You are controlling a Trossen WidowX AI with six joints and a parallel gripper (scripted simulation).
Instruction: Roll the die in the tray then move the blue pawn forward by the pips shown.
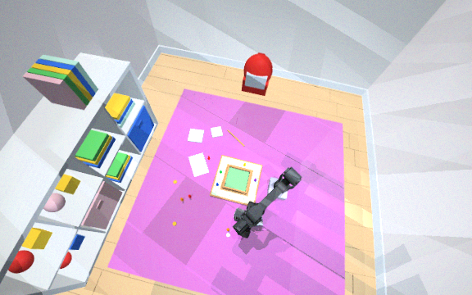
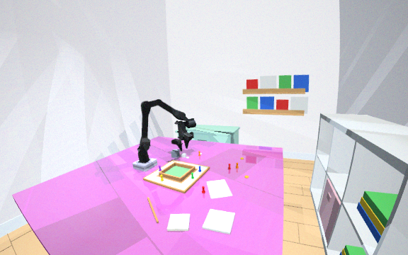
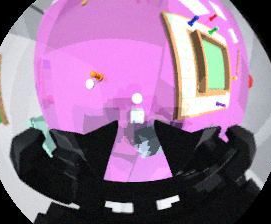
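Note:
My gripper is open and empty, pointing down above the mat. Between and beyond its fingertips in the wrist view lies a small white cube, the die; its pips cannot be read. The arm hides it in the top view. The blue pawn stands on the white board, on the side away from the arm's base. The tray, brown-walled with a green floor, sits at the board's middle. Board arrows are faint.
Green, yellow and purple pawns stand on the board. A grey block and a white round piece are near the die. An orange pawn stands farther off.

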